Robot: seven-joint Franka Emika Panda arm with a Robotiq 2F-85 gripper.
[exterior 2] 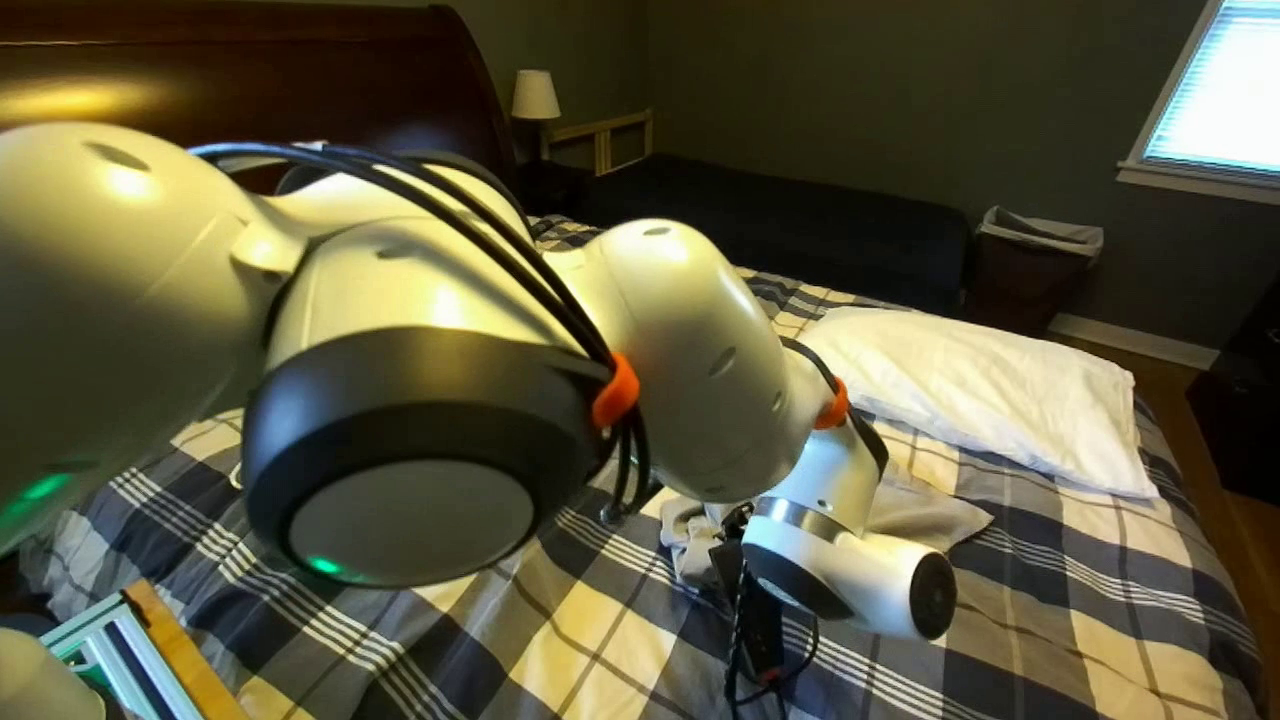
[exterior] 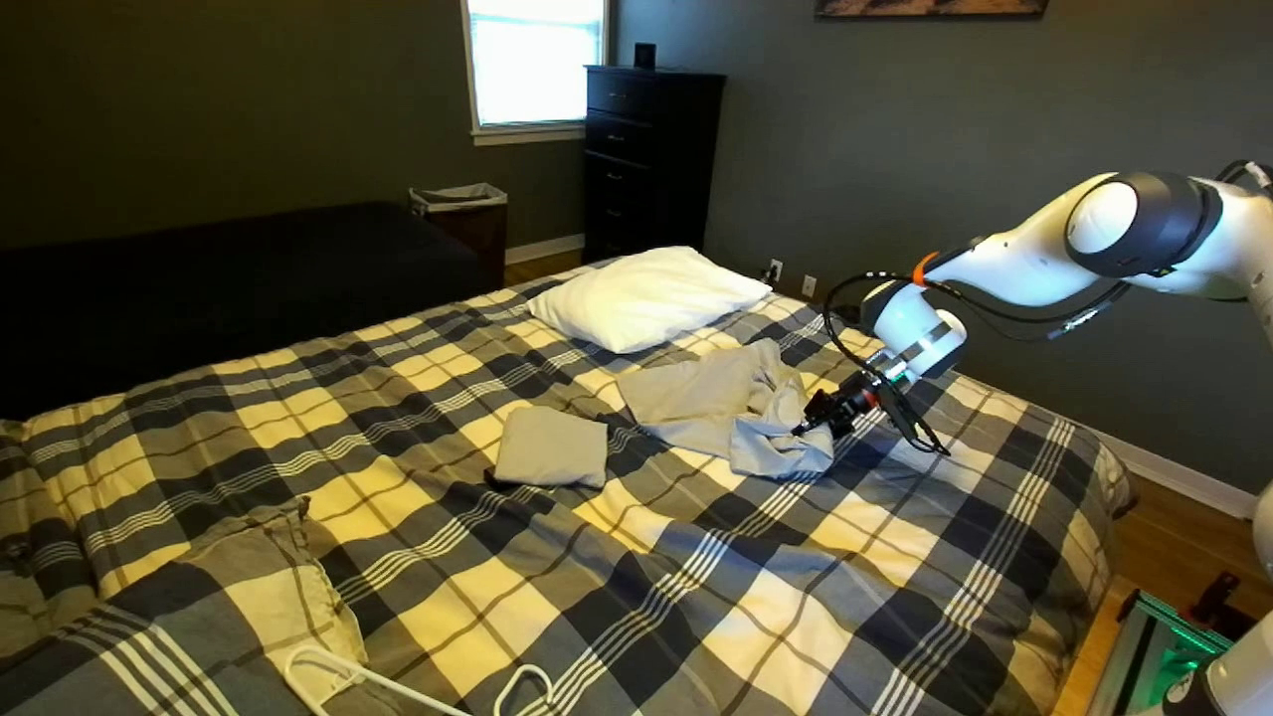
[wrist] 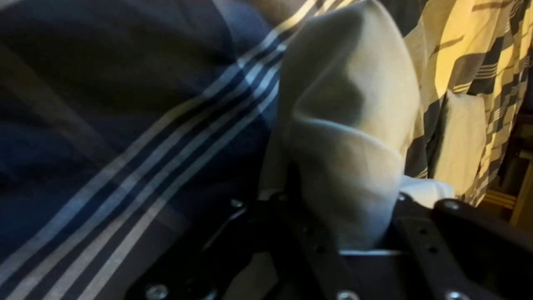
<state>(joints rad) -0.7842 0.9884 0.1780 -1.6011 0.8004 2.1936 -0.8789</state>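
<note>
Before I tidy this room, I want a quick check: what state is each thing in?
Loose cloth, unfolded, rumpled
Pincer, loose cloth between its jaws, grip unclear
Smaller cloth, folded
White pillow, lying flat
Bedspread, spread out, wrinkled
Hanger, partly out of frame
Bin, lined, uncovered
Dresser drawers, apparently shut
Window blind, lowered

Cloth (exterior: 696,398) on bed (exterior: 786,607), before pillow (exterior: 651,298)

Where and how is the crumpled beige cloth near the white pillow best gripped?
Probably at the raised fold on the bunched end of the crumpled beige cloth, approached by the hand from that end, opposite the flatter part, jaws astride the fold. In the wrist view the fold stands up between the fingers; the flatter part lies low on the plaid comforter, offering less to pinch.
</note>
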